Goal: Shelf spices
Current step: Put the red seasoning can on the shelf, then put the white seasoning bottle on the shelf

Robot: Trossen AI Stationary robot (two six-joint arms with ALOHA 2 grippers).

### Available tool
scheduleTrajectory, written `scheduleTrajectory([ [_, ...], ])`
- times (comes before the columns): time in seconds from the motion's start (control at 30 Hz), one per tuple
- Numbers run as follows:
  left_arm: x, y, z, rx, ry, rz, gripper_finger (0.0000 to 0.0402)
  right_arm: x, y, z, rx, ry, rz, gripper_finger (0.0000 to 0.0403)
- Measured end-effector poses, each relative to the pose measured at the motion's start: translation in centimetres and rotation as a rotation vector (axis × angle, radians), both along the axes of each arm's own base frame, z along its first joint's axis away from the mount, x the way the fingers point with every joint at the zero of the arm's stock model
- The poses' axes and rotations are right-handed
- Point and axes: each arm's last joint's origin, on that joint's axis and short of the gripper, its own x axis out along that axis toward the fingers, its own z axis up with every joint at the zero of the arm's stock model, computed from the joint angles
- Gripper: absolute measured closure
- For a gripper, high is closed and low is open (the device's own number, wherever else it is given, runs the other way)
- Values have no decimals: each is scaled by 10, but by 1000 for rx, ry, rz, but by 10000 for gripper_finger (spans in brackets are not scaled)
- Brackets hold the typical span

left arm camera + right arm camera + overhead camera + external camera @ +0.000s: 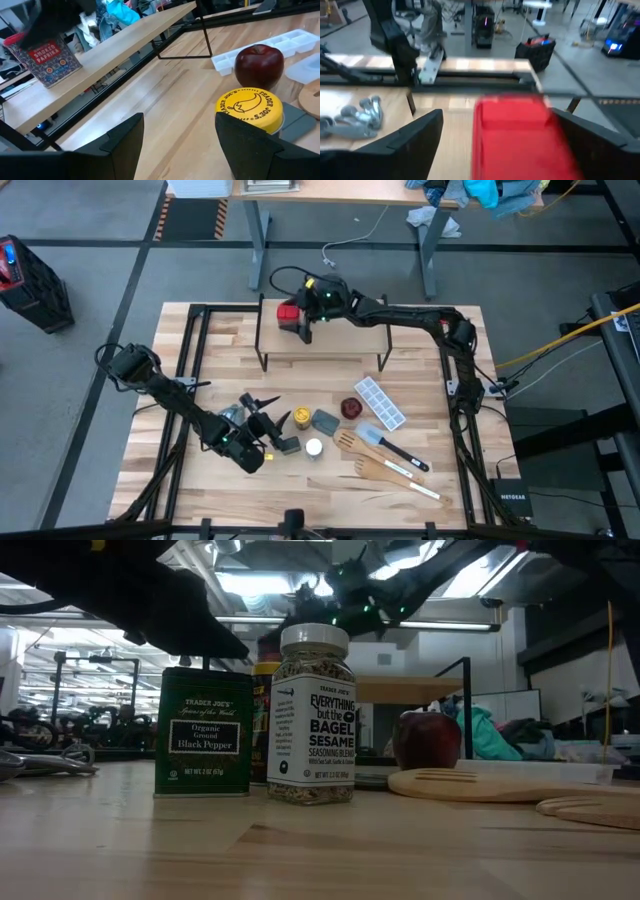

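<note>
Right wrist view: red tin (520, 135) sits between spread right fingers (405, 142).

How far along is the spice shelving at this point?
Done: red paprika tin stands on the shelf, the open right gripper around it. In hand: open left gripper near the yellow-lidded jar. Left: that jar, black pepper tin, bagel seasoning jar.

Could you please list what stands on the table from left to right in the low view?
Measuring spoons → black pepper tin → white-capped bagel seasoning jar → red apple → wooden utensil. The yellow-lidded jar is mostly hidden between tin and bagel jar, so I leave it out.
</note>
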Motion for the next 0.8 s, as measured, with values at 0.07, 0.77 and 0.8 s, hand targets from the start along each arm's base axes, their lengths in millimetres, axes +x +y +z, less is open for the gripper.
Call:
scheduleTrajectory([
  [0.07,-1,-2,0,-6,-6,-5,163,-4,2,14,-14,-29,0,47],
  [0.77,-9,-9,-2,-18,-29,-18,163,-30,120,68,317,190,467,47],
  [0.8,-9,-9,-2,-18,-29,-18,163,-30,131,66,308,220,475,47],
])
